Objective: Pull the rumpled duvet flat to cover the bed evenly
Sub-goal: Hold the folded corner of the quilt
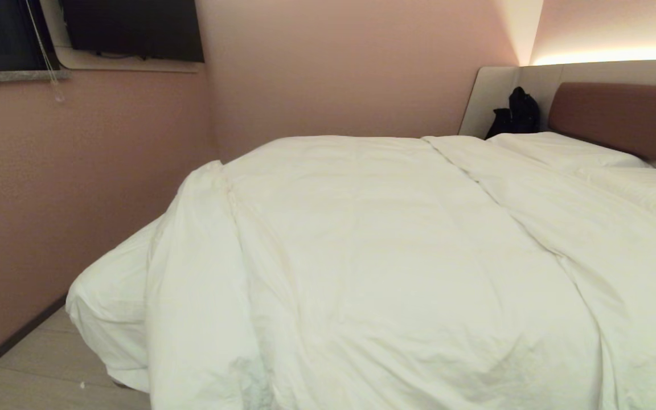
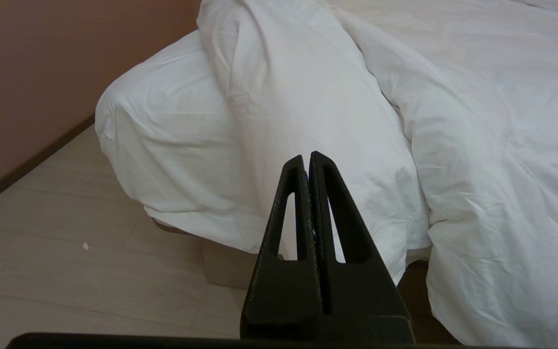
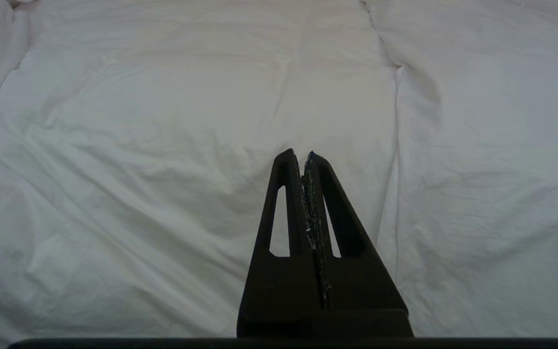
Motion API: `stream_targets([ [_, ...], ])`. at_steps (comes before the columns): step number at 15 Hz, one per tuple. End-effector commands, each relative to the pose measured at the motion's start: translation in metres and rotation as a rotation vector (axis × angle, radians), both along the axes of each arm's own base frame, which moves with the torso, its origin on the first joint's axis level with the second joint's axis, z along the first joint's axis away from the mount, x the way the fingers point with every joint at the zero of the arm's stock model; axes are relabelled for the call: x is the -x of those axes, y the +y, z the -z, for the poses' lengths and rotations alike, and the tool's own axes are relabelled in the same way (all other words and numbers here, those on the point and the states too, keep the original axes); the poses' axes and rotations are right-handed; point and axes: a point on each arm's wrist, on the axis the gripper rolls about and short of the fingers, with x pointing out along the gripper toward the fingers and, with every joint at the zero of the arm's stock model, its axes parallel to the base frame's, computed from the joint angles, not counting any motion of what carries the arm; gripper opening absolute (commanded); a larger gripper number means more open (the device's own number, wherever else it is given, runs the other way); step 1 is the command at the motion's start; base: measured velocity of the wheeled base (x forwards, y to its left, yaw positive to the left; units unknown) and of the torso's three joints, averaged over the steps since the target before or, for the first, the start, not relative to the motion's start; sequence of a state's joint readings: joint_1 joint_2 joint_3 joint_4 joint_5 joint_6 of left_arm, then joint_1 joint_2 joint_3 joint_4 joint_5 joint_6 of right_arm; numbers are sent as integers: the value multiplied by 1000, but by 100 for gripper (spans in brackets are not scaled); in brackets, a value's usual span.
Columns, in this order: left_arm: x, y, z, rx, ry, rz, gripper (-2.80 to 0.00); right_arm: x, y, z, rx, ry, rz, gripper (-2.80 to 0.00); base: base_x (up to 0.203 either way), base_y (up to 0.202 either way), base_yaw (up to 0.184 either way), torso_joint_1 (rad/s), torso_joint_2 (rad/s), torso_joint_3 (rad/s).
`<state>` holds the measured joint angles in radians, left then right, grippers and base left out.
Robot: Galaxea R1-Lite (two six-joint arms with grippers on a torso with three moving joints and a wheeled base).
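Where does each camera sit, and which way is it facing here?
Head view: high up, looking down across the duvet toward the far wall; no arm shows.
Left wrist view: behind the shut left pincer, facing the bed's corner and the floor.
Right wrist view: behind the shut right pincer, facing the duvet's middle.
Shared: all three show the duvet.

place: bedroom | cues: bed (image 1: 106,296), padded headboard (image 1: 624,117), pillow (image 1: 561,149), pink walls (image 1: 339,68)

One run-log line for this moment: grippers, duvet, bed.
left gripper: shut, empty, near bed corner | right gripper: shut, empty, over duvet | duvet: spread, wrinkled | bed: mattress corner uncovered
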<state>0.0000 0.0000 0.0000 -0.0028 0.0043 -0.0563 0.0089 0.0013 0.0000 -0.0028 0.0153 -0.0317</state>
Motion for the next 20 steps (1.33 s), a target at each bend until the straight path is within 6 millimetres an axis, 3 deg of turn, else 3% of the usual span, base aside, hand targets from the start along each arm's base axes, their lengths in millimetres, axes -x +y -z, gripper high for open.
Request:
stream_targets([
  [1,0,0,0,-1,0,-2,-280,0,0,0,1,0,0,-280,0,0,0,0,0,0],
  [4,3,0,-8,7,-24,0,-280,0,0,0,1,0,0,-280,0,0,0,0,0,0],
  [7,8,0,-42,53,-30,23,-280,0,0,0,1,0,0,-280,0,0,0,0,0,0],
  [10,-11,-1,-89,167,73,53,-280,0,0,0,1,0,-1,-280,0,0,0,0,0,0],
  [12,-37,-2,-118,220,152,58,-280,0,0,0,0,-1,0,-280,0,0,0,0,0,0],
  [15,-94,-2,-143,285,295,56,-280,0,0,0,1,0,0,-280,0,0,0,0,0,0],
  [18,-150,-3,-155,339,405,43,-280,0,0,0,0,-2,0,-280,0,0,0,0,0,0],
  [20,-192,-3,-145,362,519,20,-280,0,0,0,1,0,-2,-280,0,0,0,0,0,0],
])
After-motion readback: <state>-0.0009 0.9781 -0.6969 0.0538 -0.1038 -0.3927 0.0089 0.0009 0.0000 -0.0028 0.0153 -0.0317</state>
